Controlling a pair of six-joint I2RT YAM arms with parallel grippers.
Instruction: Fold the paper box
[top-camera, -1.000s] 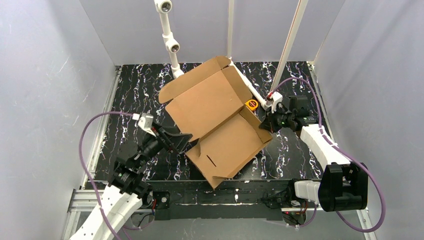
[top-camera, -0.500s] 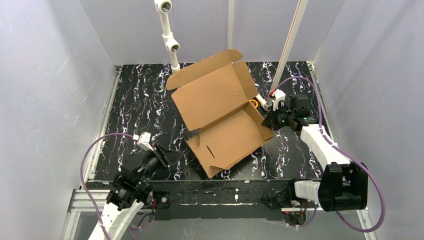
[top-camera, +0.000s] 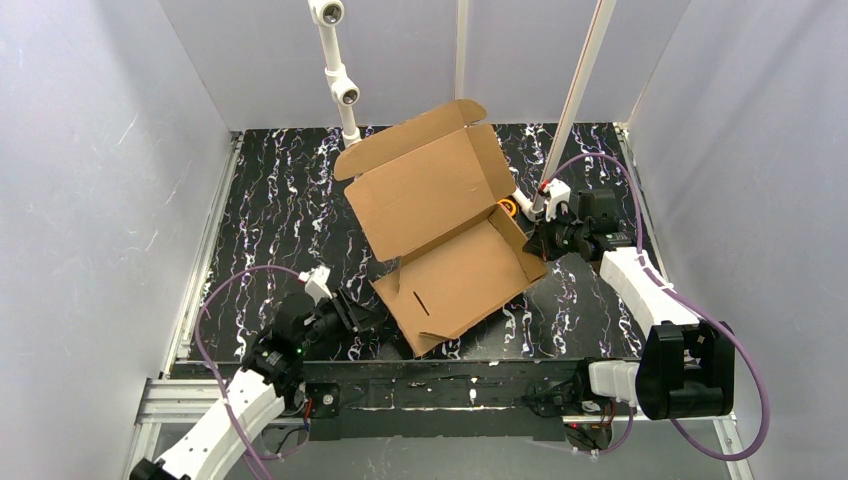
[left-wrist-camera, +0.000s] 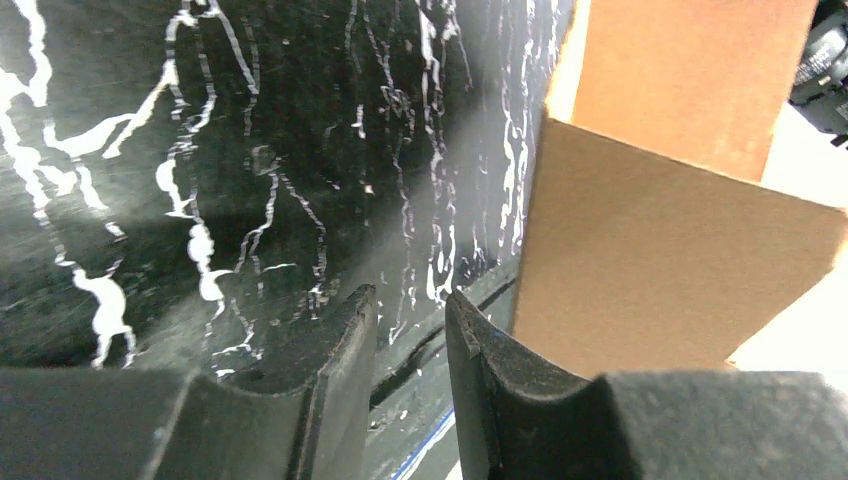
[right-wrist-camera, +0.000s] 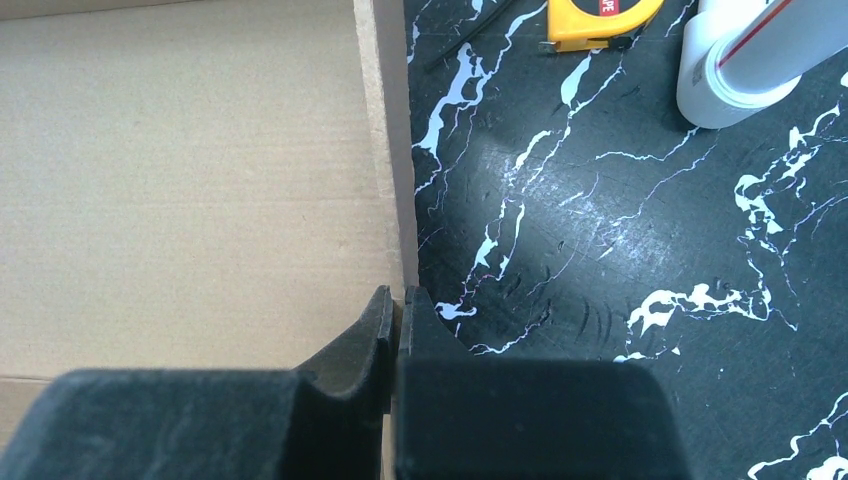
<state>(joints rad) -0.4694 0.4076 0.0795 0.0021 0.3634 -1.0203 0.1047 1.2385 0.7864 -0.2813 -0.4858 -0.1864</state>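
Tabletop (top-camera: 270, 200): right jaws tight on paper box (top-camera: 460, 280)

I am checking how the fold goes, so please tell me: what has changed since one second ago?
The left gripper came down beside the box's left edge and narrowed. The box turned a little, its lid moving right. The right gripper stayed shut on the box's right wall.

From the right wrist, the box (right-wrist-camera: 200, 180) runs off the left and top edges, and its wall's near end vanishes between the fingers of the right gripper (right-wrist-camera: 397, 300). The tape measure (right-wrist-camera: 595, 20) is cut by the top edge — its lettering partly readable — and from above the box hides most of it.
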